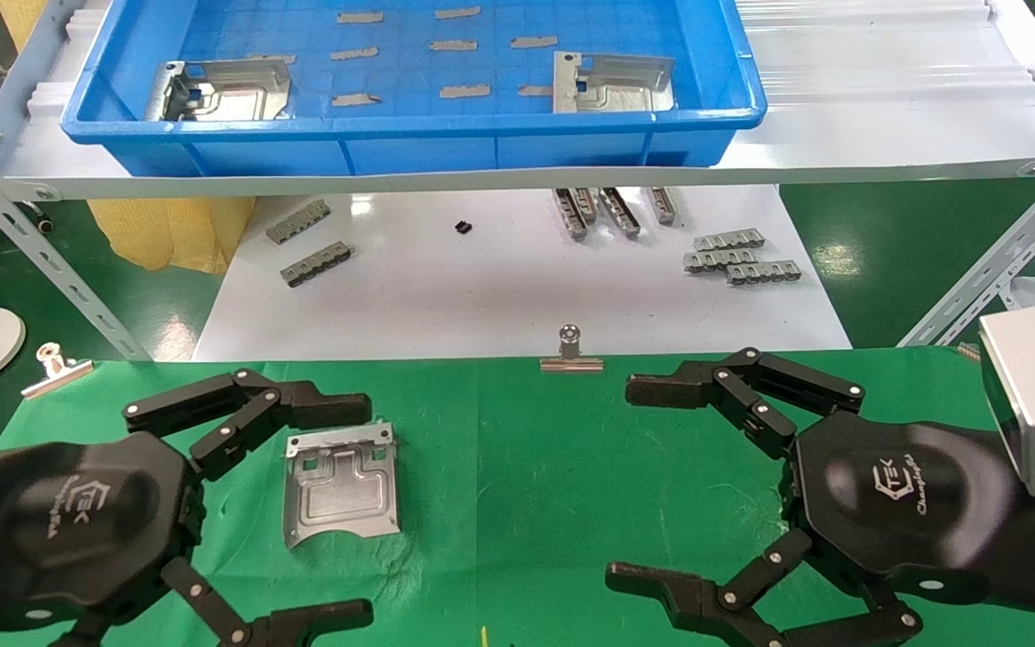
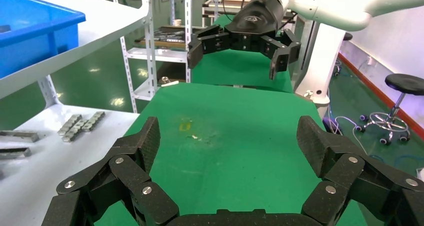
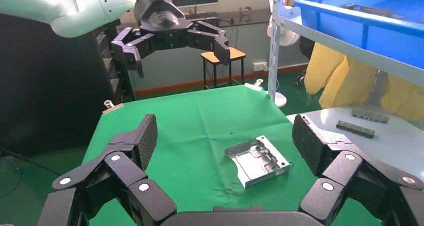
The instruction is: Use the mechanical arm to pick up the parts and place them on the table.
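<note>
Parts first: one stamped sheet-metal plate [image 1: 340, 485] already sits flat on the green counter [image 1: 535, 467], lower left of centre in the head view, well below the open fingers of your left gripper [image 1: 320, 512]. Two more plates [image 1: 223, 90] and [image 1: 612, 83] lie in the blue bin [image 1: 410, 144] on the white shelf [image 1: 886, 108] across the top of the frame, with thin little grey strips [image 1: 453, 45] scattered between them.

Both sets of jaws are spread wide and holding nothing. Your right gripper [image 1: 652, 485] hovers over bare cloth at lower right.

My guess is you're between picks, so here's what I'd watch for. Going back into the bin, you've got a tall wall and a shelf edge to clear, and a low approach could clip either. Those plates lie flat, so fingers may skate off or scoop a strip along with them. Lowering the left gripper carelessly could also nudge the placed plate and bunch the creased cloth. The toothed grey bars [image 1: 742, 256] on the white board [image 1: 517, 288] aren't your target, so don't wander there.
</note>
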`<state>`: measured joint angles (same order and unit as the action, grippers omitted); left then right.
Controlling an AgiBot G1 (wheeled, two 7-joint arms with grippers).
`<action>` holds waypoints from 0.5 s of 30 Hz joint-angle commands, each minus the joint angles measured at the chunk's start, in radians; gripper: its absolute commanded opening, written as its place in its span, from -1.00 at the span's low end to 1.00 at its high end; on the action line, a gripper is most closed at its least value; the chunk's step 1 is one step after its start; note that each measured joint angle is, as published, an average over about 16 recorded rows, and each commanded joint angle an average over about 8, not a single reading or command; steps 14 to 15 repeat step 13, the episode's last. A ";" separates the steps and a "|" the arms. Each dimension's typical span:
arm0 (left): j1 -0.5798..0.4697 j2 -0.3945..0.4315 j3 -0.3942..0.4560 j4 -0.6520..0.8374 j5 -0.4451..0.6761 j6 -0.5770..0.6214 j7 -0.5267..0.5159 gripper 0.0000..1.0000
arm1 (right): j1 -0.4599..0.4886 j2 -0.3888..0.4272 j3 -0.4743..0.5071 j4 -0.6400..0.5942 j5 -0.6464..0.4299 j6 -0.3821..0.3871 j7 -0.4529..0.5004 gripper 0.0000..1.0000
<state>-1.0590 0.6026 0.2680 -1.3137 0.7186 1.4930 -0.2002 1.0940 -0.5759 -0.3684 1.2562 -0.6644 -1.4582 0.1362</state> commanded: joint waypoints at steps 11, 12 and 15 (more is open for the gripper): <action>-0.010 0.006 0.008 0.020 0.008 0.001 0.009 1.00 | 0.000 0.000 0.000 0.000 0.000 0.000 0.000 1.00; -0.010 0.006 0.008 0.020 0.008 0.001 0.009 1.00 | 0.000 0.000 0.000 0.000 0.000 0.000 0.000 1.00; -0.010 0.006 0.008 0.021 0.008 0.001 0.010 1.00 | 0.000 0.000 0.000 0.000 0.000 0.000 0.000 1.00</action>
